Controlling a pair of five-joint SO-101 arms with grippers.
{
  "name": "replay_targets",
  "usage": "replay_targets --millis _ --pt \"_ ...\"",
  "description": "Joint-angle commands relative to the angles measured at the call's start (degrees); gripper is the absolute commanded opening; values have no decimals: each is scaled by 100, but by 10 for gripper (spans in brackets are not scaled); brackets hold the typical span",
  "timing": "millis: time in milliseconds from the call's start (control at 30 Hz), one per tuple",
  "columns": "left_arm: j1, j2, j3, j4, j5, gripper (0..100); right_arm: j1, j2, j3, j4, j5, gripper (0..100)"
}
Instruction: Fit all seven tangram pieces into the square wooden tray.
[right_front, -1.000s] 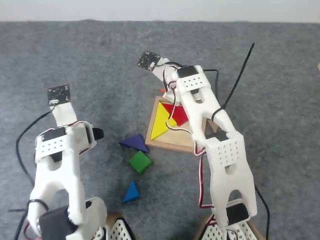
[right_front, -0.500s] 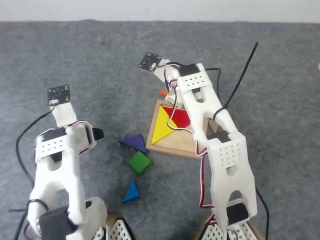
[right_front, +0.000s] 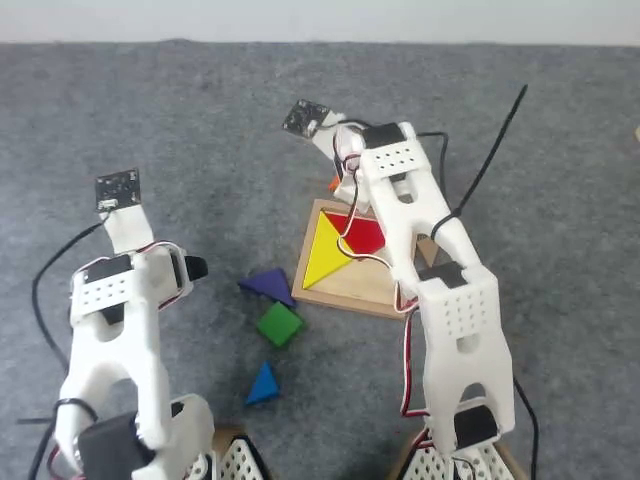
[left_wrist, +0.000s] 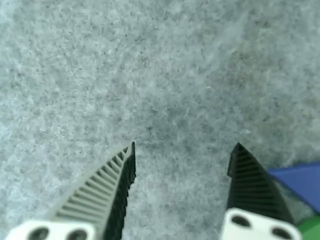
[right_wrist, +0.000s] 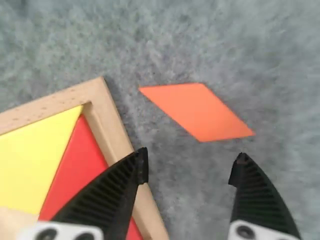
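I see my left arm (right_front: 110, 330) and right arm (right_front: 440, 290) as chunky white plastic with rows of little round holes. Black motors sit at the joints. Red and white wires (right_front: 408, 360) and a thin black cable (right_front: 480, 160) run along the right one. The left gripper (left_wrist: 182, 150) and right gripper (right_wrist: 192, 160) have pointed black fingers (left_wrist: 112, 185) with ridges, on white bases with screw holes.

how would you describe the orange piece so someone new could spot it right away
Find the wooden tray on the grey carpet. Just beyond its far corner, before the right end effector, lies the orange piece. It is a flat parallelogram lying alone, away from the purple, green and blue pieces.
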Motion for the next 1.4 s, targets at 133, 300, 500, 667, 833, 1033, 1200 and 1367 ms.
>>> replay_targets --millis 133,300,500,667,833,1033,1200,1367 --pt "44 -220 -22 -97 -149 295 40 -356 -105 -690 -1793 274" --pt "44 -220 -22 -97 -149 295 22 92 -105 -1218 -4976 274" --pt "44 -220 -22 -97 -149 295 -40 215 -105 -1341 -7622 277" --pt "44 -220 -22 -97 -149 295 -92 233 -105 -1552 -8193 275" --pt "44 -220 -22 -97 -149 295 -312 391 -114 -2229 -8844 275" --pt "44 -220 -22 -97 -149 295 -303 963 -308 -2756 -9574 274" --pt "44 -220 -22 -97 -149 295 -295 1288 -870 -2316 -9600 273" --pt "44 -237 -22 -97 -149 295 -163 1560 -1477 -1534 -9600 270"
